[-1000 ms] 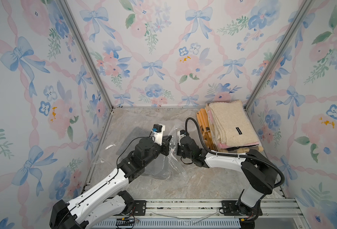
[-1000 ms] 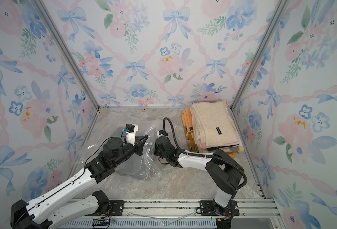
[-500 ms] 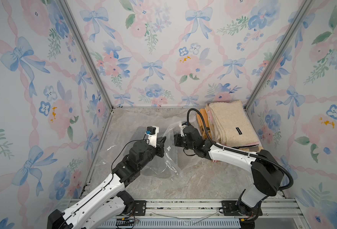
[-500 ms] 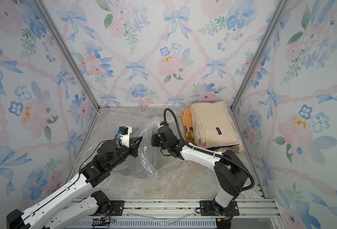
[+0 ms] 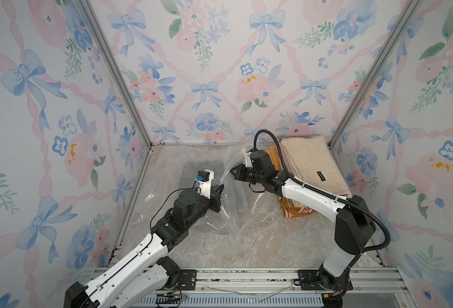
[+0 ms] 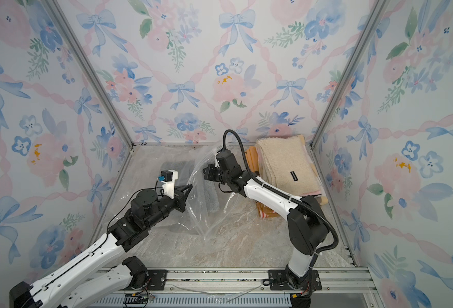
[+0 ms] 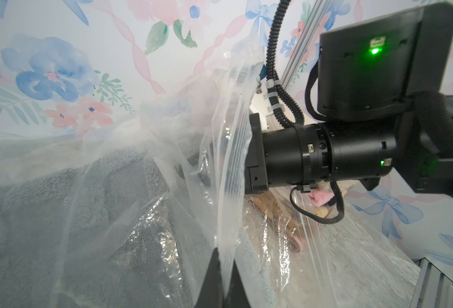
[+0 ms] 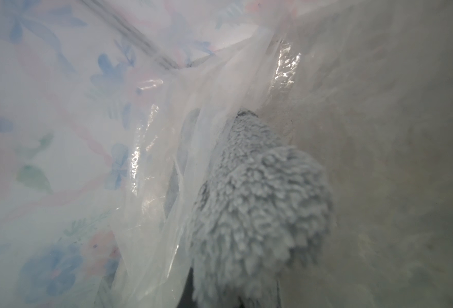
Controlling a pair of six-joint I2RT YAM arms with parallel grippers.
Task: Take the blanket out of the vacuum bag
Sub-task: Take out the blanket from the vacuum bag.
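left wrist view: shows left gripper (image 7: pixel 224 262) clamped tight on zip-seal band of vacuum bag (image 7: pixel 228 160), likely anchoring the mouth and holding film up. right wrist view: shows grey blanket (image 8: pixel 260 208) tuft bunched at right gripper (image 5: pixel 234 172) tips, jaws pressed together, seemingly pinching fleece to drag it out against that anchor. places most of blanket inside bag, on tabletop (image 5: pixel 260 240) beneath left gripper. leaves folded stack (image 5: pixel 313 165) off to the right, untouched.

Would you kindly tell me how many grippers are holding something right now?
2: the left gripper pinches the crinkly transparent plastic vacuum bag at its edge; the right gripper appears to clamp the fluffy grey blanket at the bag's mouth.
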